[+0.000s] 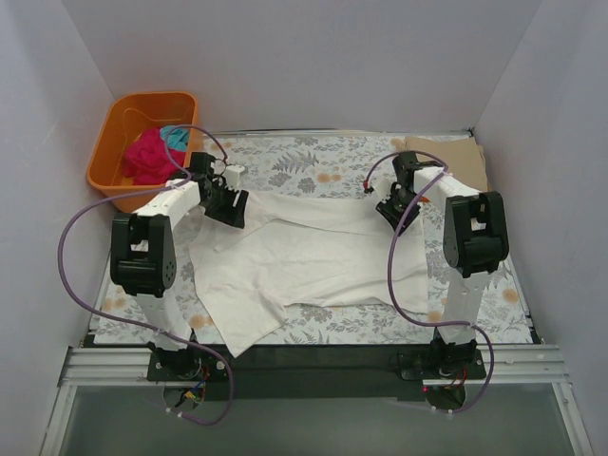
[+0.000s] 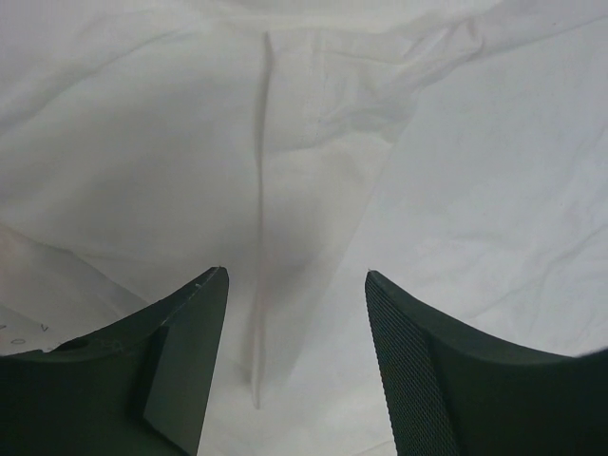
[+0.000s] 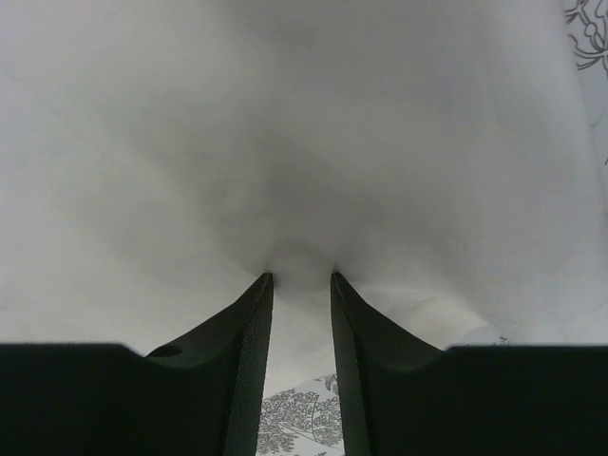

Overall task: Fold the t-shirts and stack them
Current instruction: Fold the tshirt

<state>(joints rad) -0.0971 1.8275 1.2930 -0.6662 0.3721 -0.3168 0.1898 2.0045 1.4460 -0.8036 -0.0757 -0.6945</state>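
A large white t-shirt (image 1: 304, 256) lies spread and rumpled on the floral table covering; only plain white cloth shows. My left gripper (image 1: 228, 211) is open just over the shirt's back left part, with a raised crease (image 2: 264, 190) between its fingers (image 2: 296, 275). My right gripper (image 1: 388, 213) is at the shirt's back right edge, its narrow jaws partly open over the white cloth (image 3: 301, 277). A tan shirt (image 1: 456, 157) lies flat at the back right. Magenta (image 1: 147, 157) and teal (image 1: 176, 138) shirts lie in the orange tub.
The orange tub (image 1: 114, 119) stands at the back left, close to the left arm. White walls enclose the table on three sides. The floral covering (image 1: 304, 161) shows behind the white shirt and under its right edge (image 3: 304, 418).
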